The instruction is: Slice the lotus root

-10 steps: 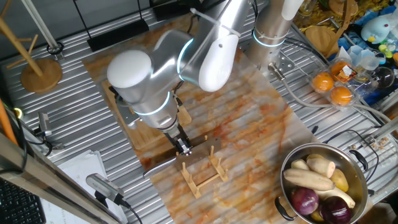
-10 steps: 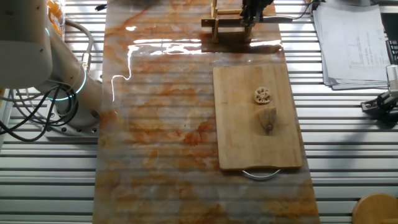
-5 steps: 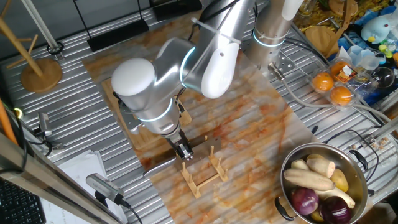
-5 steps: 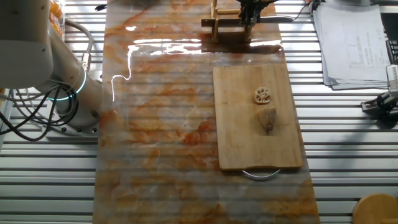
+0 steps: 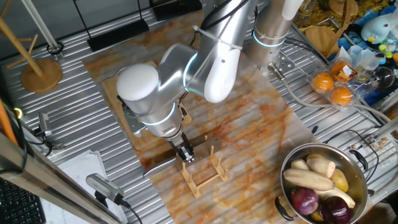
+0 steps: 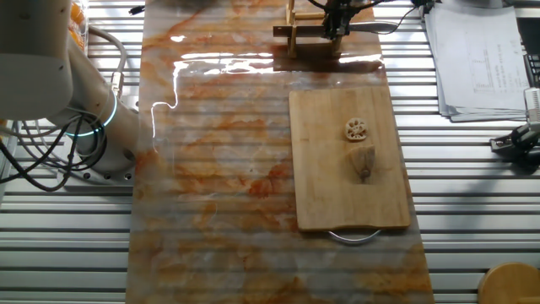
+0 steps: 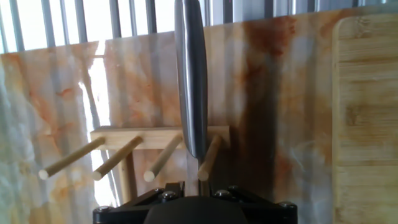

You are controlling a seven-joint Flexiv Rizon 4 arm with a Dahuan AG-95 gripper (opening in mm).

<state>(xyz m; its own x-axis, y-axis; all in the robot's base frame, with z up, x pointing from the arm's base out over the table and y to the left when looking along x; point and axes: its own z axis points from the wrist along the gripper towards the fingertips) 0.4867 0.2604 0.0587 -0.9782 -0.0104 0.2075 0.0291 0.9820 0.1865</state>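
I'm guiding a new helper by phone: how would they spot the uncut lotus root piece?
Find the wooden cutting board on the orange-streaked mat. Two small things lie on it, apart from each other. The lotus root piece is the stubby tan-brown chunk nearer the board's metal handle; the other is a flat round slice with a ring of holes.

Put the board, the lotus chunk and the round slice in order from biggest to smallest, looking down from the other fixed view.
1. Board, by far the biggest.
2. Chunk.
3. Slice, only slightly smaller than the chunk.
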